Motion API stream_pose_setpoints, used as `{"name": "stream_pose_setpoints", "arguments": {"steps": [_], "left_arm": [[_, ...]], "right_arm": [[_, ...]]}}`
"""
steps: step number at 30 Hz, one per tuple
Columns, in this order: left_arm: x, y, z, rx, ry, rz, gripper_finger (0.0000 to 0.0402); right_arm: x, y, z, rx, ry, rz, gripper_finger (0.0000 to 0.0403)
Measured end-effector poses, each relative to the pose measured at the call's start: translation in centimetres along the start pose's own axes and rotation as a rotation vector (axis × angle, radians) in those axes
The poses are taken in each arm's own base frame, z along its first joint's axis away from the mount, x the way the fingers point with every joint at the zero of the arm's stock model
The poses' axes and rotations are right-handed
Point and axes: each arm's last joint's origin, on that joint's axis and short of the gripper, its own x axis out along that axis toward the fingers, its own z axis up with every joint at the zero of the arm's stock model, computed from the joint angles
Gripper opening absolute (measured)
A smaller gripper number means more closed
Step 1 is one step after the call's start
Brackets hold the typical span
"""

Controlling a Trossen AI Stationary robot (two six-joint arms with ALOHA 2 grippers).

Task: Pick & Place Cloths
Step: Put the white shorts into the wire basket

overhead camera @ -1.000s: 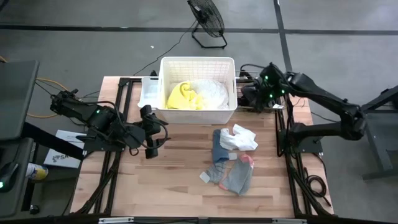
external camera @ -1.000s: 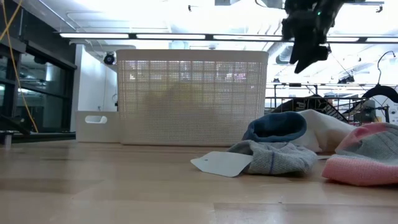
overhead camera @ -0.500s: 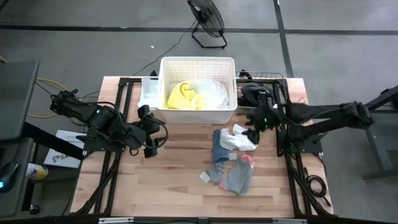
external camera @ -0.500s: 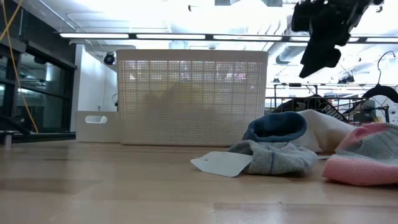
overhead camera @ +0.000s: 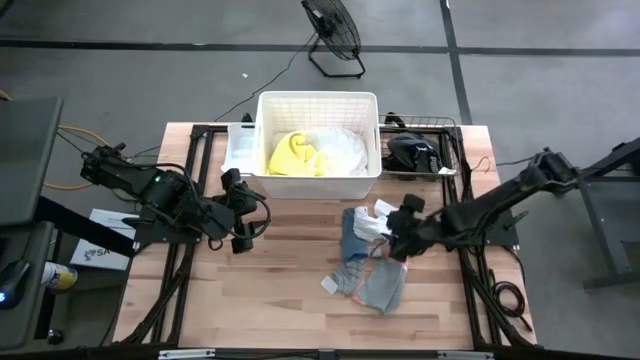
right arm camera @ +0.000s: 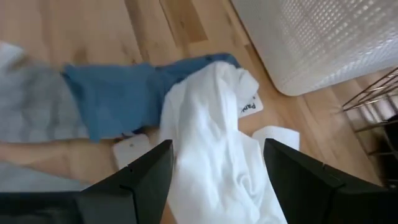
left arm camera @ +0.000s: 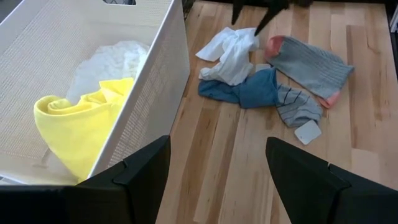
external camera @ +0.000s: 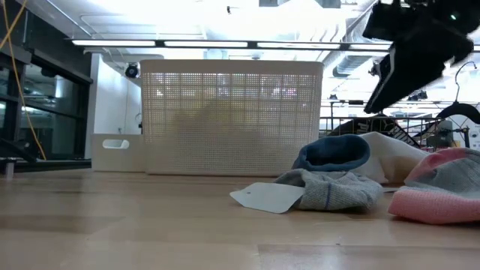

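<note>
Cloths are lying in two places. Inside the white basket at the far edge of the table, a yellow cloth is sitting beside a white cloth, the two touching. On the bare wood in front of the basket, toward my right side, a loose pile is resting: a small white cloth is draping over a blue cloth, and a grey cloth with a pink edge is lying just beside them. A white tag is sticking out from the grey fabric near the pile's front.

I am reaching my right gripper across the table so that it is hanging over that pile, right above the small white cloth. Its fingers are standing apart with nothing between them, and in the right wrist view the white fabric is showing in the gap below them, not yet pinched.

I am keeping my left gripper high over the wood on the other side, in front of the basket's left corner and well apart from the pile. Its fingers are also spread and holding nothing.

A black fan is standing on the floor behind the table.
</note>
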Motion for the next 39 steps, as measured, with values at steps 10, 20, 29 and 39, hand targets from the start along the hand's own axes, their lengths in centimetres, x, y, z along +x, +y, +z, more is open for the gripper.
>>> {"name": "stream_pose_setpoints", "arguments": {"steps": [10,20,29,39], "left_arm": [[0.0,0.0,0.0,0.000,0.000,-0.001,0.0257],[0.0,0.0,0.0,-0.010,0.001,-0.001,0.0257],[0.0,0.0,0.0,-0.011,0.001,-0.002,0.0257],[0.0,0.0,0.0,-0.011,0.001,-0.003,0.0257]], "right_arm": [[1.8,3.5,-2.7,-0.105,-0.045,-0.152,0.0242],[2.3,4.6,-3.9,-0.134,-0.031,-0.165,0.0234],[3.5,4.7,-4.4,-0.149,-0.015,-0.220,0.0162],[2.7,5.1,-3.3,-0.117,-0.046,-0.190,0.0048]]}}
